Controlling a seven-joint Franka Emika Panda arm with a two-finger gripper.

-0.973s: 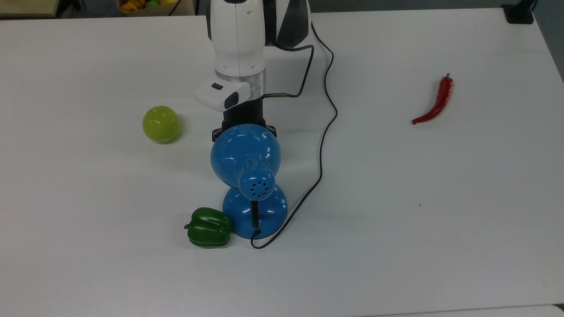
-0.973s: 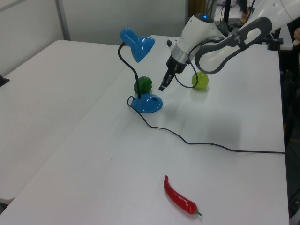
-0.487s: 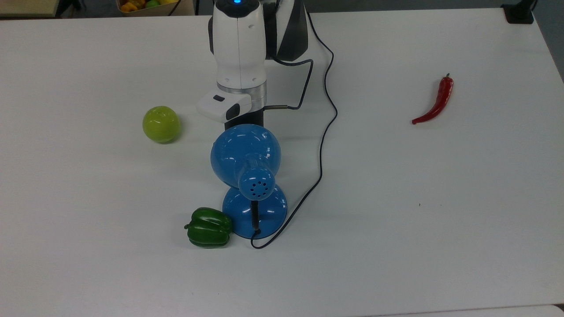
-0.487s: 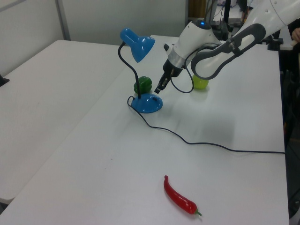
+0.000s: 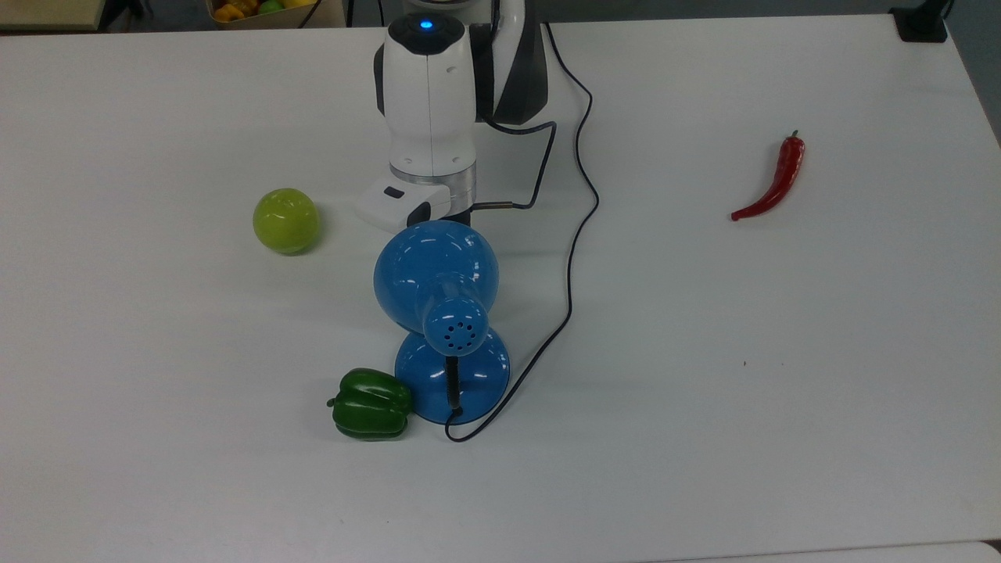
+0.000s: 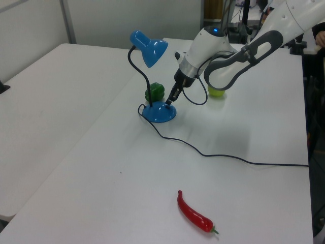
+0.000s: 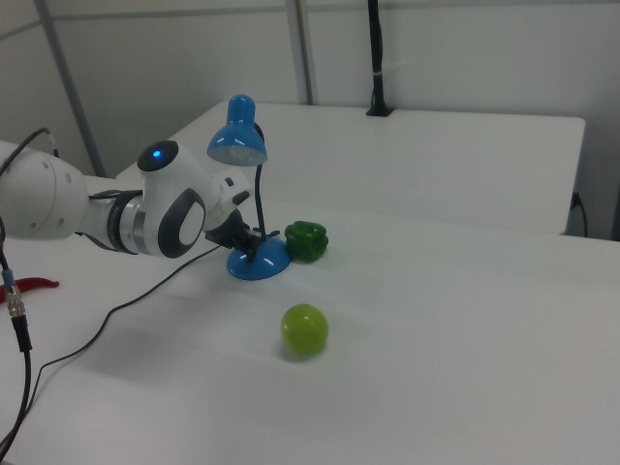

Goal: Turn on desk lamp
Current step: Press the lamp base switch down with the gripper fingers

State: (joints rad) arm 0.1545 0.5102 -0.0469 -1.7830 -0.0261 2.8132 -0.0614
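The desk lamp stands mid-table, a glossy blue dome shade (image 5: 435, 274) with vent holes over a round blue base (image 5: 469, 383). Its thin black cord (image 5: 577, 227) runs off toward the arm. In the left view, the shade (image 6: 150, 49) hangs on a curved black neck above the base (image 6: 160, 113). My gripper (image 6: 168, 100) comes down at a slant, shut and holding nothing, its tip at the top of the base on the side away from the neck. In the right view the gripper (image 7: 252, 241) sits just above the base (image 7: 262, 263), under the shade (image 7: 237, 140).
A green bell pepper (image 5: 370, 404) lies against the base on the top view's left. A yellow-green apple (image 5: 286, 220) sits beside the arm's wrist (image 5: 428, 109). A red chili (image 5: 774, 181) lies far to the top view's right. The cord (image 6: 223, 156) snakes across the table.
The arm has pushed toward the lamp and the gripper has lowered a little to the top of the base. The lamp, pepper, apple and chili have not moved.
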